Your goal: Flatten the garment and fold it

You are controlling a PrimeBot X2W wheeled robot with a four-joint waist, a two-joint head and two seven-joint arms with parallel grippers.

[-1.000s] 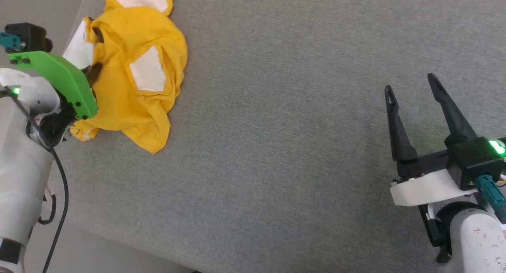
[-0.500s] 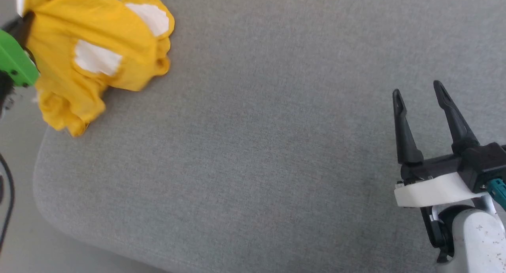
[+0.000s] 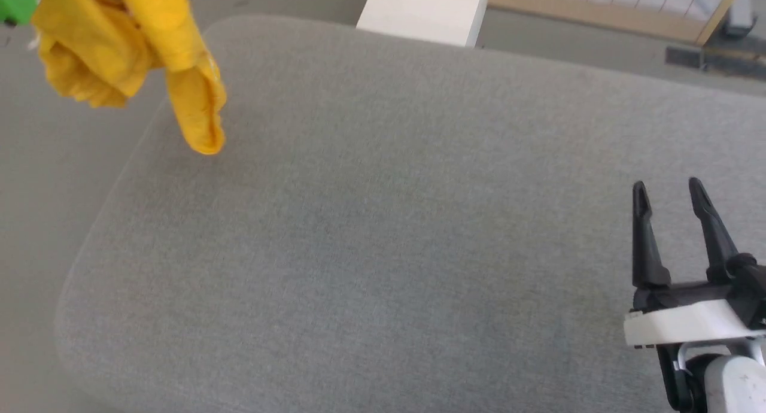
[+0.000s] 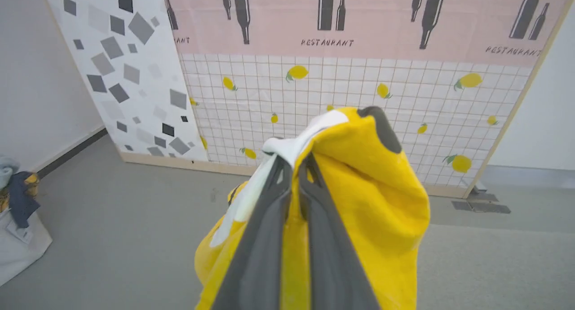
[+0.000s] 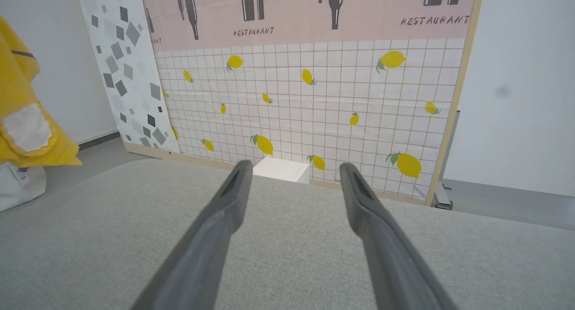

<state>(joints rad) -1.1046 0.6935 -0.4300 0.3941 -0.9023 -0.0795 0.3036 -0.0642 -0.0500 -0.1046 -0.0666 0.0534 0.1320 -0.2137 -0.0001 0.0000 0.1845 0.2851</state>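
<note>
Grey fabric desk [image 3: 383, 233], lemon-tile panel [image 5: 314, 99] behind. Left tool [image 4: 294, 164] is clamped on the garment [image 3: 114, 48], bunched midair off the desk's left corner. Right tool [image 3: 666, 185] is apart, empty. I'd bring it over the middle, then pinch 1 more edge.

Right end effector [image 5: 295, 165] spread above grey cushion [image 5: 287, 260].

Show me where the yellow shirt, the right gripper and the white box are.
garment [image 3: 96, 54], head view, on the bunched yellow cloth.
right gripper [image 3: 668, 185], head view, midway between its open fingertips.
white box [image 3: 422, 9], head view, on its white face.
</note>
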